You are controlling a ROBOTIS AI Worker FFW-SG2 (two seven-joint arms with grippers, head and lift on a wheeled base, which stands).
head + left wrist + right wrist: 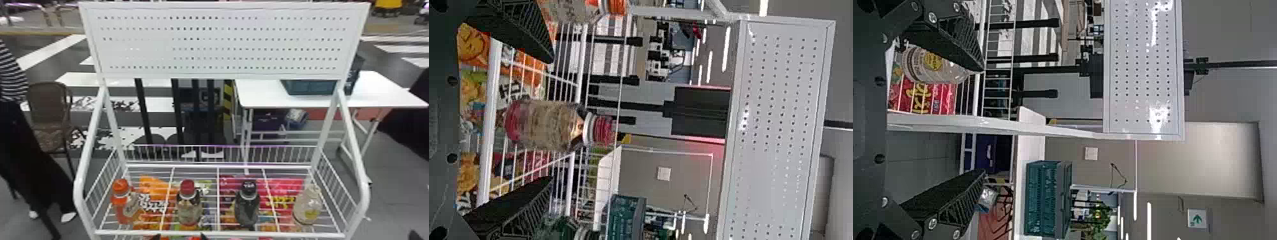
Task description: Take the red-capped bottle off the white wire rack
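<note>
Jaws of both arms spread, empty; the red-capped bottle [188,206] stands on the white wire rack [287,235], lower centre of the head view; grip and removal both remain, I'd say.

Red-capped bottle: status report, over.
Left end effector open, facing bottle. Right end effector open, empty. Bottle upright on rack, ungripped. Front rail runs low before it.

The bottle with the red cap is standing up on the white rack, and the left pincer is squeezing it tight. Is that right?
Not quite: the left pincer isn't squeezing it. The left wrist view shows its fingers open, with a gap on each side of the red-capped bottle. The bottle is standing on the white wire rack.
</note>
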